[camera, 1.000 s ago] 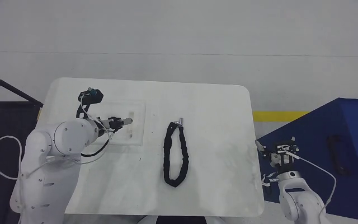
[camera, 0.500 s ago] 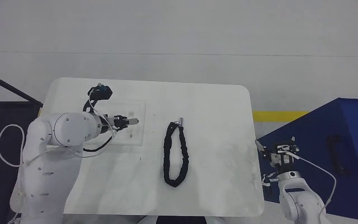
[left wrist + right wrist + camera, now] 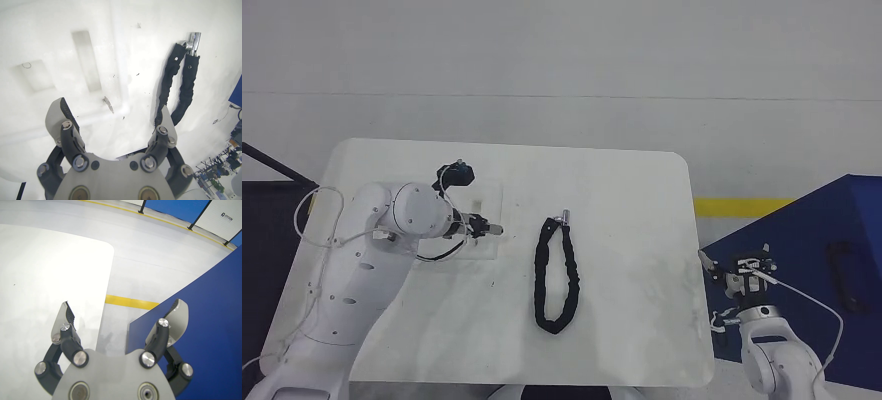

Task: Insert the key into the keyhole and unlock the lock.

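Left gripper (image 3: 113,106) has swung nearer the chain lock (image 3: 557,275); jaws spread, empty, above the key (image 3: 108,102), which lies on a white tray (image 3: 56,47) beside the lock. Step looks like pickup; next: descend, pinch key. Right gripper (image 3: 122,306) spread, empty, well apart from lock.

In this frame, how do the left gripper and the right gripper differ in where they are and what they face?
The left gripper hangs over the white tray, while the right gripper sits at the table's edge beside a blue panel. The left gripper has the key lying on the tray ahead of its fingers; the right gripper has nothing of the task near it. Both are open and empty.
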Motion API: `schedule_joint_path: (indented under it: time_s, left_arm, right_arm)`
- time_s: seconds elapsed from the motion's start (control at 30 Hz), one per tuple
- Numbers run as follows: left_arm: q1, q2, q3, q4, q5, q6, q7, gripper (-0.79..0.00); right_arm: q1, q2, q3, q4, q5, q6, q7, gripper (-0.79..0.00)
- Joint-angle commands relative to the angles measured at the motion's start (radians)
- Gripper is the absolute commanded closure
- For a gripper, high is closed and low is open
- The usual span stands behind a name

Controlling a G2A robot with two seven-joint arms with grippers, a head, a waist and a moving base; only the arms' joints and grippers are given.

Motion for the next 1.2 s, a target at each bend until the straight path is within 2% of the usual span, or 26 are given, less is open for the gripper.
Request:
schedule_joint_path:
  time_s: [0.0, 0.37, 0.6, 0.73, 0.8, 0.9, 1.0, 1.17]
  left_arm:
    - [-0.013, 0.015, 0.009, 0.004, -0.019, 0.0, 0.0, -0.785]
    - [0.0, 0.016, 0.013, 0.006, -0.035, -0.019, 0.015, -0.785]
    - [-0.019, 0.019, 0.082, 0.031, -0.014, -0.001, 0.0, -0.782]
    - [-0.043, 0.026, 0.099, 0.062, -0.029, -0.001, 0.0, -0.739]
    - [-0.052, 0.029, 0.101, 0.075, -0.031, 0.0, 0.0, -0.628]
    - [-0.06, 0.032, 0.108, 0.085, -0.034, 0.0, 0.0, -0.563]
    - [-0.065, 0.034, 0.113, 0.086, -0.035, 0.0, 0.0, -0.409]
    - [-0.067, 0.036, 0.118, 0.087, -0.034, 0.0, 0.0, -0.372]
  right_arm:
    - [0.0, 0.0, 0.0, 0.0, 0.0, 0.0, 0.0, -0.785]
    - [0.0, 0.0, 0.0, 0.0, 0.0, 0.0, 0.0, -0.785]
    - [0.0, 0.0, 0.0, 0.0, 0.0, 0.0, 0.0, -0.785]
    - [0.0, 0.0, 0.0, 0.0, 0.0, 0.0, 0.0, -0.785]
    - [0.0, 0.0, 0.0, 0.0, 0.0, 0.0, 0.0, -0.785]
    - [0.0, 0.0, 0.0, 0.0, 0.0, 0.0, 0.0, -0.785]
    - [0.0, 0.0, 0.0, 0.0, 0.0, 0.0, 0.0, -0.785]
    - [0.0, 0.0, 0.0, 0.0, 0.0, 0.0, 0.0, -0.785]
